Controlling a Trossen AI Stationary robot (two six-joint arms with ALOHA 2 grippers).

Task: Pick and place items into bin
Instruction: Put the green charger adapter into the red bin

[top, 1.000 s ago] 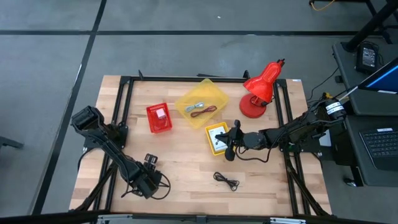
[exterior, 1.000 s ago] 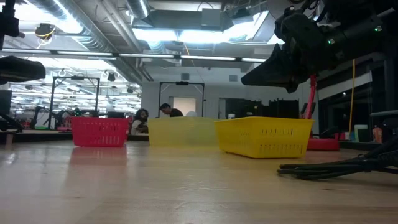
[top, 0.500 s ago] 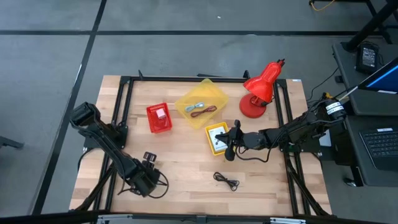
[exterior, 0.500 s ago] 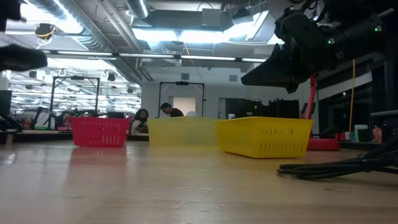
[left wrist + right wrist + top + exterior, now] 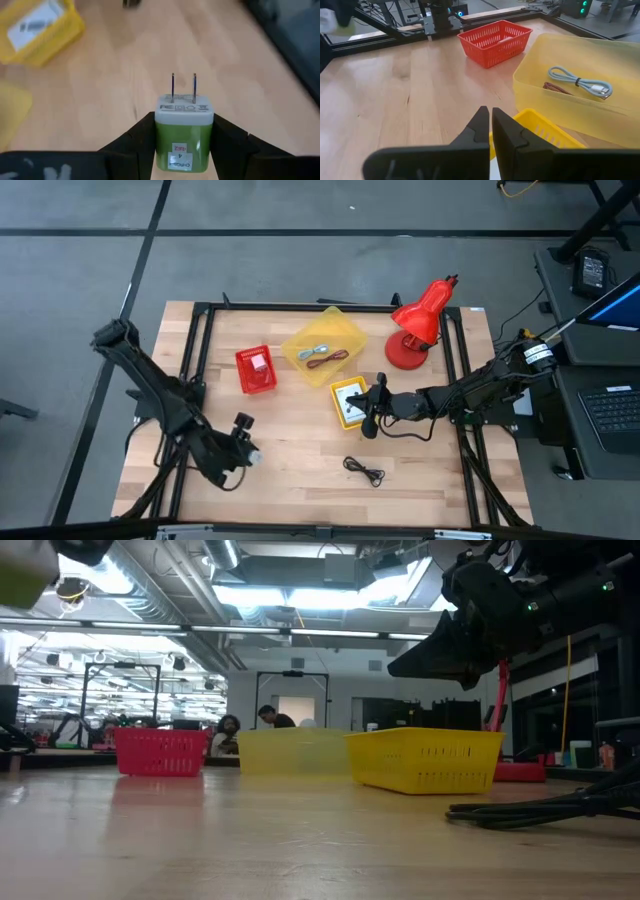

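A green wall charger (image 5: 184,107) with a white cap and two metal prongs sits between the fingers of my left gripper (image 5: 184,125), above the table's near left part (image 5: 245,450). My right gripper (image 5: 366,415) hangs shut and holds nothing, beside a small yellow basket (image 5: 348,402) with a white card in it. A black cord (image 5: 364,471) lies loose on the table near the front edge. A grey cord (image 5: 580,82) and a dark red cord (image 5: 557,89) lie in the clear yellow bin (image 5: 325,345). A red basket (image 5: 256,369) holds a white card. My left gripper pinches the charger's green body (image 5: 165,137) by two opposite sides between its two fingers. The fingers slant down, and the charger lies along them with its prongs (image 5: 183,87) pointing away from the wrist. The charger is lifted clear of the table.
A red desk lamp (image 5: 420,320) stands at the far right. A black frame (image 5: 205,340) runs along the table's edges. Bare wood (image 5: 300,440) stretches between the baskets and the front edge. People (image 5: 228,730) show in the room beyond.
My left gripper has risen from the table's near left part with the green charger and tipped up from pointing steeply down toward a shallower slant. The charger is now clear of the wood.
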